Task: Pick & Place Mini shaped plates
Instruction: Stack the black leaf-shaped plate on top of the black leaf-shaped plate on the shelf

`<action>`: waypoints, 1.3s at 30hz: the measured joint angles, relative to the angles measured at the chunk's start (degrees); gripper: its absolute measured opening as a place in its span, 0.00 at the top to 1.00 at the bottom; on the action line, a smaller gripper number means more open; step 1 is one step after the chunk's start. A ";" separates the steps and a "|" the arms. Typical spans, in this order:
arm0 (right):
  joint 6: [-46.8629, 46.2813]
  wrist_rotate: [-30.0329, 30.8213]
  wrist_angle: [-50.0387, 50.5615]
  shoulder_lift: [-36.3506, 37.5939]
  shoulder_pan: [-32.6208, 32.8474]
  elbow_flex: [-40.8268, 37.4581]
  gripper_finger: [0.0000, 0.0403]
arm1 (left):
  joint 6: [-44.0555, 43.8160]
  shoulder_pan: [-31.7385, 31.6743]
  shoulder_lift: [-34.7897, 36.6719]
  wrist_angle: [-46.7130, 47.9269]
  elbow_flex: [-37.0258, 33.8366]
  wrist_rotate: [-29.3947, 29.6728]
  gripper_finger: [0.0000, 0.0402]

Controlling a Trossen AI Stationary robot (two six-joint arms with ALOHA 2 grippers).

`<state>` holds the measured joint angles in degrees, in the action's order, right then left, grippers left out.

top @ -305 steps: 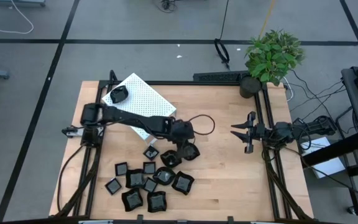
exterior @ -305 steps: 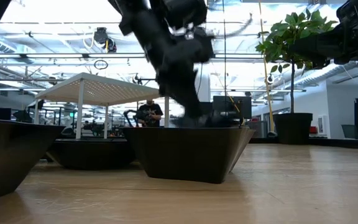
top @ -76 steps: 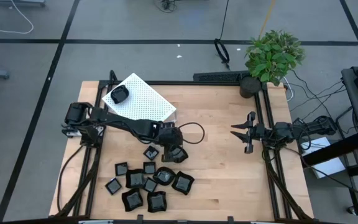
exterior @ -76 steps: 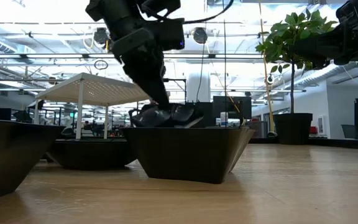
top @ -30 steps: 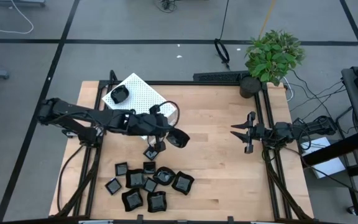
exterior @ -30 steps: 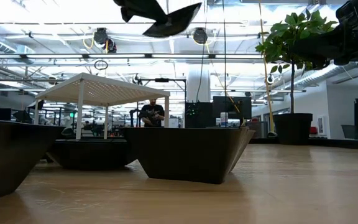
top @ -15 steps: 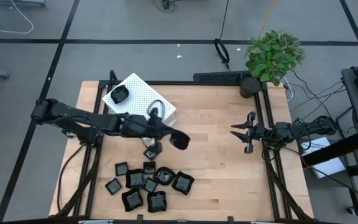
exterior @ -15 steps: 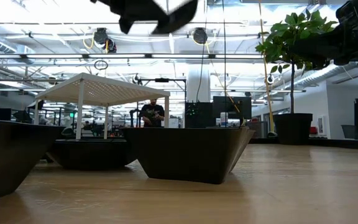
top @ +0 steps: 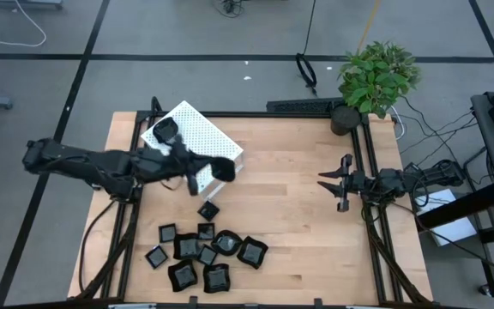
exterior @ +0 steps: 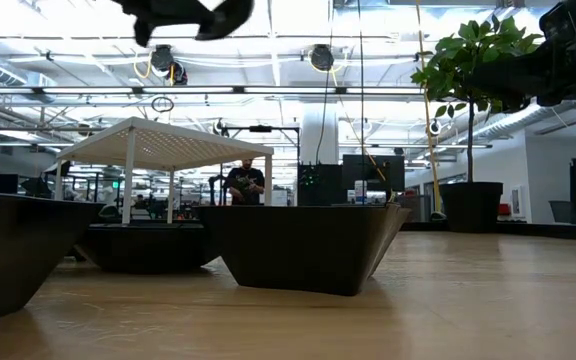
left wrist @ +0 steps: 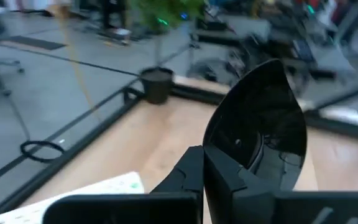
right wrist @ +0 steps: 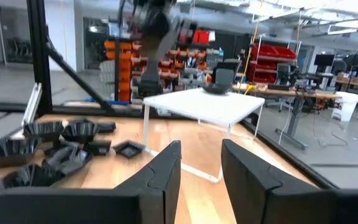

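Note:
My left gripper (top: pixel 211 171) is shut on one glossy black mini plate (top: pixel 224 169), high above the table at the near right edge of the white perforated box (top: pixel 197 129). The held plate also shows in the left wrist view (left wrist: pixel 260 118) and at the top of the low view (exterior: pixel 218 14). Another black plate (top: pixel 163 130) lies on the box's top. Several black plates (top: pixel 204 249) lie in a loose pile on the wood near the table's front edge, and one (top: pixel 207 210) lies apart. My right gripper (top: pixel 336 183) is open and empty at the table's right side. My left gripper pinches the plate by a part of its rim (left wrist: pixel 225 163) between its two fingers. The plate stands out past the fingertips, tipped on edge with its hollow side showing in the wrist view. It is lifted clear of the table and the box.
A potted plant (top: pixel 374 77) stands at the table's far right corner. Black frame rails (top: pixel 369 172) run along the table's sides. Bare wood (top: pixel 290 223) lies between the pile and my right gripper.
My left gripper has carried the held plate toward the table's left and far edges, to the white box's edge. It has risen high above the table and stayed shut on the plate. The arm has drawn back to the left.

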<state>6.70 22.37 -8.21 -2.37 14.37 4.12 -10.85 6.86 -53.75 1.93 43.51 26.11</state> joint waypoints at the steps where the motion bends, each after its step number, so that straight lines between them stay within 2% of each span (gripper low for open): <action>1: -0.02 0.02 -0.21 -0.04 -0.02 0.00 0.75 | -1.24 -0.47 1.73 1.61 0.02 0.82 1.00; 7: -0.01 0.00 -0.16 -0.18 -0.02 0.00 0.75 | -7.38 -5.41 12.89 13.63 -0.02 6.78 1.00; 11: 0.00 0.00 -0.15 -0.17 -0.02 0.00 0.75 | -12.78 -10.77 19.33 20.33 -0.02 8.40 1.00; 15: -0.02 0.00 -0.13 -0.17 0.00 0.00 0.75 | -16.10 -16.86 23.08 21.45 0.88 7.86 1.00; 18: -0.02 0.00 -0.15 -0.17 -0.02 0.00 0.75 | -15.29 -21.79 23.26 22.89 4.37 4.82 1.00; 21: -0.01 0.00 -0.15 -0.17 -0.01 0.00 0.75 | -14.77 -26.87 20.94 28.33 10.08 1.88 1.00; 29: -0.02 0.00 -0.15 -0.17 0.00 0.00 0.75 | -16.76 -40.00 7.86 55.87 28.91 0.82 1.00; 33: -0.01 0.00 -0.15 -0.17 0.00 0.00 0.75 | -16.31 -45.69 2.10 59.93 32.16 0.75 1.00; 39: -0.02 0.00 -0.15 -0.17 0.00 0.00 0.75 | -16.55 -54.50 -4.47 68.78 31.30 0.70 1.00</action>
<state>6.68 22.37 -8.36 -2.55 14.37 4.12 -27.40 -47.64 -58.23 70.71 74.80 26.81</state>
